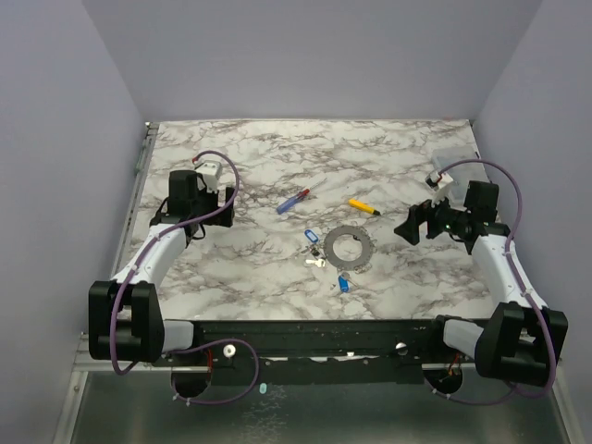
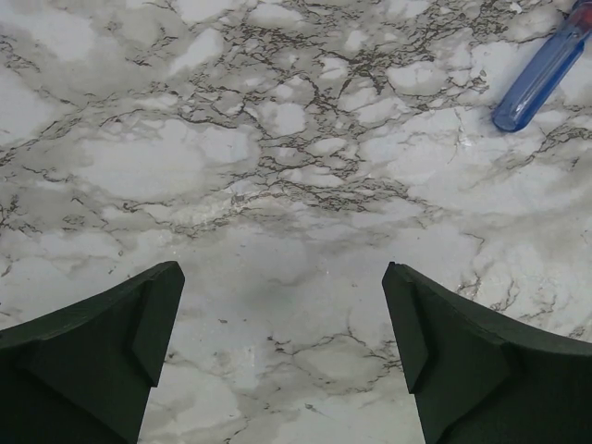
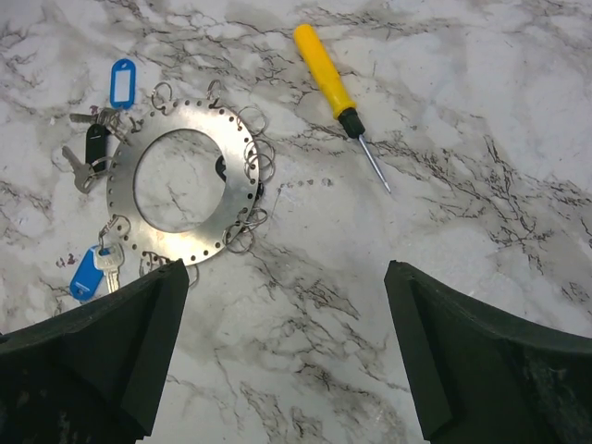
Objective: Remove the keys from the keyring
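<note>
Jaws: my left gripper (image 2: pixel 282 277) is spread wide, empty, above the marble table (image 2: pixel 185 166) | my right gripper (image 3: pixel 287 273) is spread wide too, gripping nothing | keyring (image 3: pixel 190 248) lies flat at table centre, apart from both grippers | keys (image 3: pixel 88 275) with blue tags sit at its rim | yellow screwdriver (image 3: pixel 324 79) near the ring, not touching

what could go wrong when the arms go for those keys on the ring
The keyring lies flat and unheld, so pulling the keys would likely drag it along. The small split rings look thin for the broad right gripper. The yellow screwdriver close by might get knocked.
</note>
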